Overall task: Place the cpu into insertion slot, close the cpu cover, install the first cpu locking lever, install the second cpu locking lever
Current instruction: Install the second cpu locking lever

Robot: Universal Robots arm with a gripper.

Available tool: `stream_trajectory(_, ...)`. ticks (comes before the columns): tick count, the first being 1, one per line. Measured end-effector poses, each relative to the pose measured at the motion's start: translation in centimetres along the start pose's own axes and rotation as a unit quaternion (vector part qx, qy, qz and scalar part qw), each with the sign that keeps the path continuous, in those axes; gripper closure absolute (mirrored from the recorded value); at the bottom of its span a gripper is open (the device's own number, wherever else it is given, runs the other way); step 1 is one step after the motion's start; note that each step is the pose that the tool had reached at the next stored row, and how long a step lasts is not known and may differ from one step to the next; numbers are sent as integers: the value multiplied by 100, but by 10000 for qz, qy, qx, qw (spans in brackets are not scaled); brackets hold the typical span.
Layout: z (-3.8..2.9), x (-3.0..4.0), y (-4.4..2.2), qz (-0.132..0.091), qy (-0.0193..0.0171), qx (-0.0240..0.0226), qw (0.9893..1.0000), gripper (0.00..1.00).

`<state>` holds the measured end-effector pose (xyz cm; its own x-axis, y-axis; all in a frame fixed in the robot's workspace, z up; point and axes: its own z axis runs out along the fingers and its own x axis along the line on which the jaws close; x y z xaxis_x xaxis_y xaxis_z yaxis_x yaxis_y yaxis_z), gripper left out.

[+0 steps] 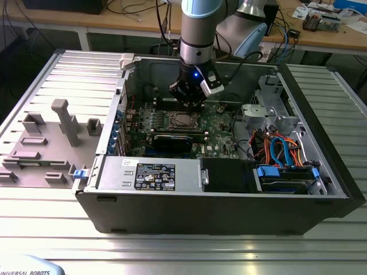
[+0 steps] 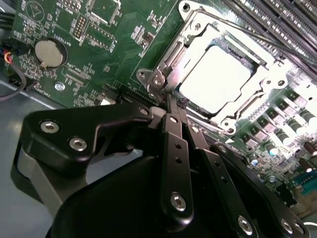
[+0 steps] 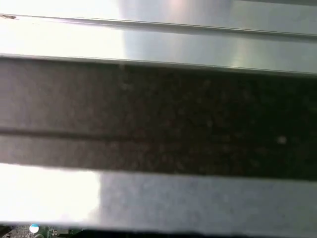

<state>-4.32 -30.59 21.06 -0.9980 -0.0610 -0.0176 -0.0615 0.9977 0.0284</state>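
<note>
Progress-wise we were well past the first step, as far as we could tell. Using the insertion slot (image 2: 218, 74) as our landmark: the cpu (image 2: 214, 82) sat inside it, its pale metal top washed out by the light in the second wrist view. The cpu cover (image 2: 257, 87) lay down flat around the chip, its silver frame hugging the edges with the chip showing through the central cut-out, so we'd call the cover closed. The levers were harder to judge. A thin metal rod ran along the side of the slot toward the memory sockets (image 2: 277, 25), but we couldn't tell whether it was latched or only resting there, so our guess was that the lever work was unfinished.

Our gripper (image 2: 174, 101) had its fingertips pressed together with no gap visible, and the tips sat right at the corner of the slot by the hinge (image 2: 159, 79), touching or nearly touching the metalwork there. Whether something thin like a lever end was pinched between them, we couldn't make out. From the exterior view the gripper (image 1: 189, 103) hung directly over the slot (image 1: 184, 120) inside the open computer case (image 1: 275, 203).
</note>
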Motion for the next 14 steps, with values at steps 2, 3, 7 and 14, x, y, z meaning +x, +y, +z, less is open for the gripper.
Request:
stream_trajectory(2,-73,-1,2,0,0,1,10000,89)
stream_trajectory(3,-93,-2,3,0,0,1,10000,89)
stream_trajectory(7,-133,-3,4,0,-1,3,10000,89)
stream_trajectory(14,-134,2,-61,0,0,4,10000,89)
